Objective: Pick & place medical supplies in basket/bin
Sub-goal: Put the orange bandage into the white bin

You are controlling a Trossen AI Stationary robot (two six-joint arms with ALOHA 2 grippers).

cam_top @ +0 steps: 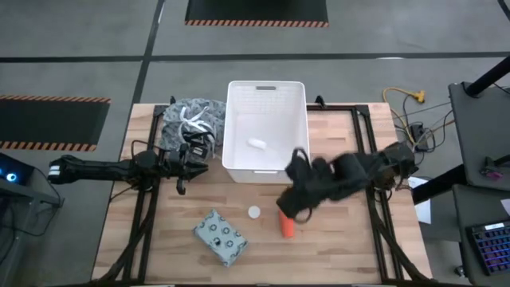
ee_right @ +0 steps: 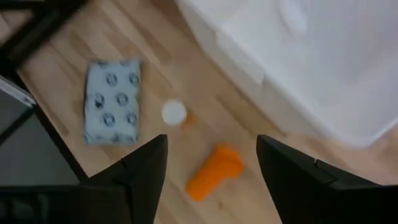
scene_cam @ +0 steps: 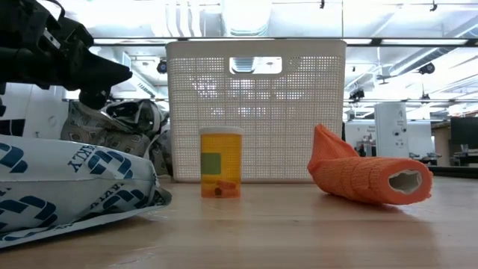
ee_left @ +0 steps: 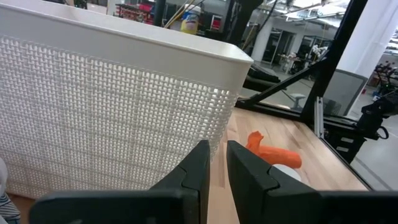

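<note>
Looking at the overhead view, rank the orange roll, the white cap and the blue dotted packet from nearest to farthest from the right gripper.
From the right gripper, open above the table:
1. Orange roll, just below it on the table's front.
2. White cap, a little to the left.
3. Dotted packet, farthest, toward the front left.

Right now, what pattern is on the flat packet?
Grey-blue packet with dark blue dots; low view shows it sharpest.

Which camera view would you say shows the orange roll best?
The low view: the orange roll lies unobstructed, its hollow end visible. The right wrist view shows it blurred; the high view tiny; the left wrist view partly.
</note>
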